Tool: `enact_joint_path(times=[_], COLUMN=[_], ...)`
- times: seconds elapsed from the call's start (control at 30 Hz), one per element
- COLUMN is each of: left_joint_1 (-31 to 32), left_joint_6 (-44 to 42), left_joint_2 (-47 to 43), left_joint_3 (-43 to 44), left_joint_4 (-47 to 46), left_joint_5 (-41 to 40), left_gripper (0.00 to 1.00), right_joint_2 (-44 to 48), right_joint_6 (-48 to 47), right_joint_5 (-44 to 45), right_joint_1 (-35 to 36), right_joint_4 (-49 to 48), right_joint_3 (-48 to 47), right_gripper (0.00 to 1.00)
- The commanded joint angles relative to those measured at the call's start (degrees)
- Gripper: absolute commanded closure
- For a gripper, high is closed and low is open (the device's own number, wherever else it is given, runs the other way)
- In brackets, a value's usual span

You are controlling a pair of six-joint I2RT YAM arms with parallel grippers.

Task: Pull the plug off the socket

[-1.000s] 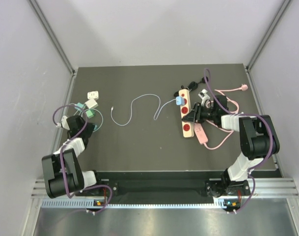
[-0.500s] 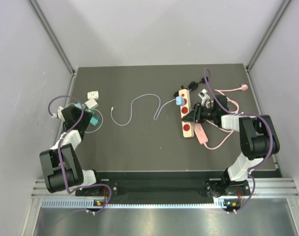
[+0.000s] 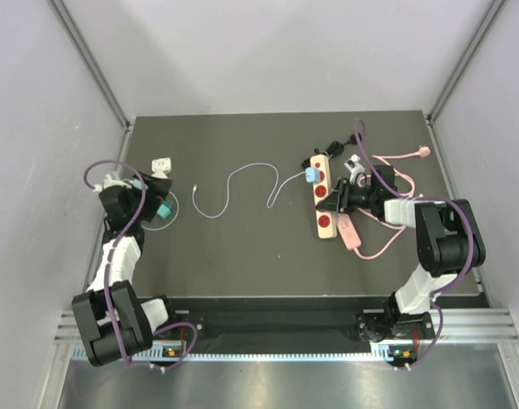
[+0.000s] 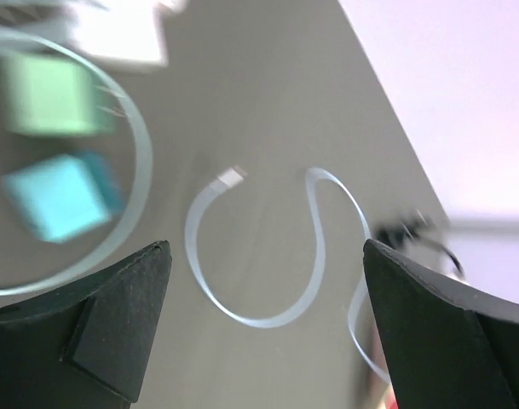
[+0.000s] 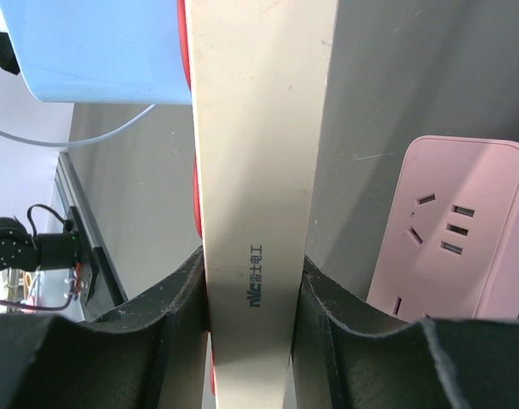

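Note:
A cream power strip with red sockets [image 3: 324, 204] lies at the right of the table, and my right gripper [image 3: 334, 203] is shut across its narrow body [image 5: 259, 170]. Both pads [image 5: 178, 298] press its sides. A light blue plug [image 3: 311, 175] sits in the strip's far end [image 5: 97, 51]. Its pale cable [image 3: 233, 183] snakes left over the mat [image 4: 268, 256]. My left gripper [image 3: 153, 189] hovers at the far left, open wide with nothing between its fingers [image 4: 123, 315].
A teal adapter [image 4: 59, 196], a green adapter [image 4: 50, 94] and a white adapter [image 3: 161, 164] lie by the left gripper. A pink power strip [image 5: 455, 230] with its pink cable [image 3: 387, 239] lies right beside the cream strip. Black cables [image 3: 331, 146] are bunched behind.
My left gripper has gone from nearly shut to wide open, and its arm has risen and moved a little toward the back at the far left. The right gripper and the strip have not moved.

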State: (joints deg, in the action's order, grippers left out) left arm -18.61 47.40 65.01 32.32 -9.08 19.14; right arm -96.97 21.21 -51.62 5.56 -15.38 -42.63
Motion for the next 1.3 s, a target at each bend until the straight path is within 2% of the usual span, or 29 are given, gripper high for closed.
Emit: enact_joint_path(times=[0.0, 0.03, 0.13, 0.23, 0.33, 0.5, 0.73, 0.8, 0.93, 1.07, 1.27], left_joint_1=[1.8, 3.1, 10.1, 22.3, 31.0, 42.5, 57.7, 59.8, 64.7, 65.5, 65.5], left_joint_6=[1.5, 1.7, 1.7, -0.7, -1.8, -3.0, -7.7, -8.8, -11.8, -11.0, -10.5], left_joint_2=[0.9, 1.0, 0.3, -0.5, 0.4, 4.9, 18.8, 21.7, 29.0, 34.7, 41.3], left_joint_3=[-1.4, -1.2, -0.3, 2.3, 4.9, 9.3, 20.0, 22.5, 28.0, 31.6, 36.9], left_joint_4=[-8.7, -10.7, -13.8, -13.9, -13.9, -12.6, -9.6, -8.7, -9.0, -9.5, -10.0], left_joint_5=[16.8, 19.7, 21.7, 21.6, 19.4, 11.3, -1.7, -4.9, -16.5, -23.3, -29.0], left_gripper=[0.01, 0.01, 0.01, 0.02, 0.02, 0.05, 0.07, 0.07, 0.07, 0.08, 0.08], right_joint_2=[0.3, 0.2, -0.2, -0.2, -0.2, -0.2, -0.1, -0.1, -0.2, 0.0, -0.1], right_joint_6=[-1.2, -1.3, -1.5, -1.8, -1.9, -1.9, -1.9, -2.0, -1.8, -1.7, -1.5], right_joint_5=[-3.7, -3.8, -3.8, -3.8, -3.7, -3.8, -3.8, -3.8, -3.9, -4.1, -4.4], right_joint_1=[-0.8, -0.7, -0.7, -0.7, -0.7, -0.7, -0.7, -0.7, -0.7, -0.7, -0.7], right_joint_4=[-6.9, -6.9, -6.7, -6.3, -6.2, -6.2, -6.1, -6.1, -6.1, -6.1, -6.2], right_joint_3=[-0.8, -0.9, -1.0, -1.2, -1.1, -1.2, -1.2, -1.3, -1.3, -1.3, -1.4], right_gripper=[1.00, 1.00, 1.00, 1.00, 1.00, 1.00, 1.00, 1.00, 1.00, 1.00, 1.00])
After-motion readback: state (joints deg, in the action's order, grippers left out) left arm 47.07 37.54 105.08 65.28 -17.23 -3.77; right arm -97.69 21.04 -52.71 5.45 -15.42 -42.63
